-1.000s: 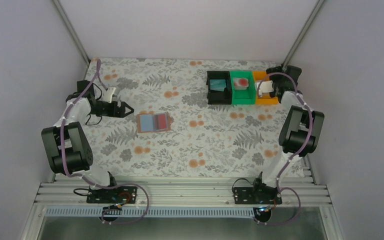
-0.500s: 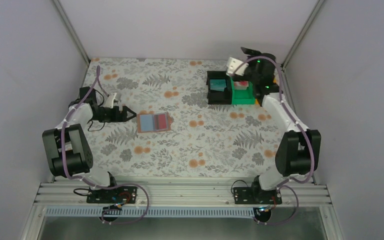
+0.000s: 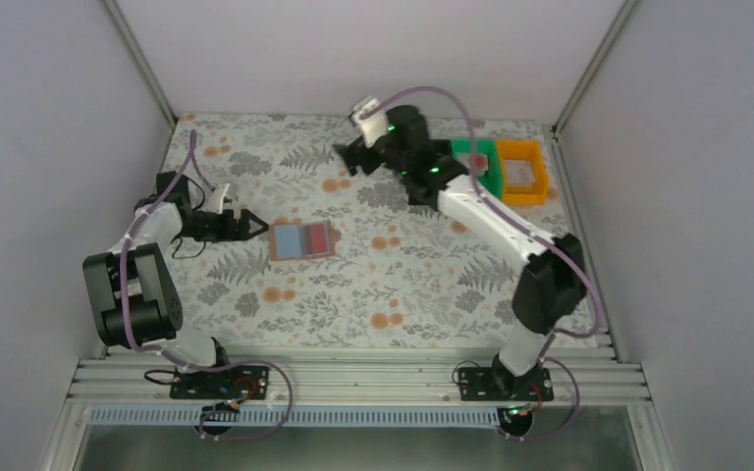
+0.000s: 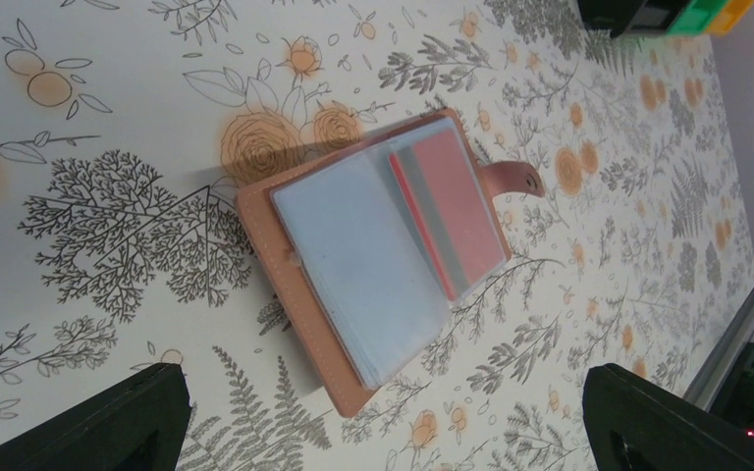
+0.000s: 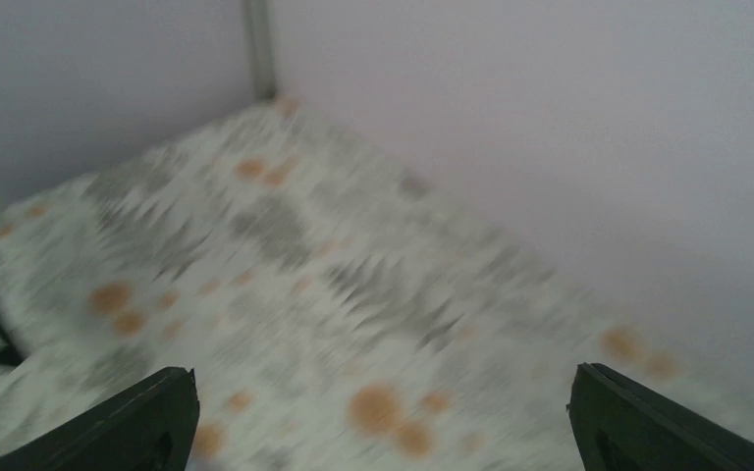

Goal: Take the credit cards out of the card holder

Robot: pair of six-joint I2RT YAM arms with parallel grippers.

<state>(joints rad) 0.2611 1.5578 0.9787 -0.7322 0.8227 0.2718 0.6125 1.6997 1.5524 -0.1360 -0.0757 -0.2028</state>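
On floral table [image 3: 403, 285], card holder [image 3: 302, 239] (plain walls [image 3: 353, 49])

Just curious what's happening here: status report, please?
Left jaws open, just short of the card holder. Right jaws open, empty, midair. Holder lies open, red card inside. Path clear.

a green bin [image 3: 491, 183] touches an orange bin [image 3: 542, 179] at the floral table's [image 3: 403, 285] far right corner.
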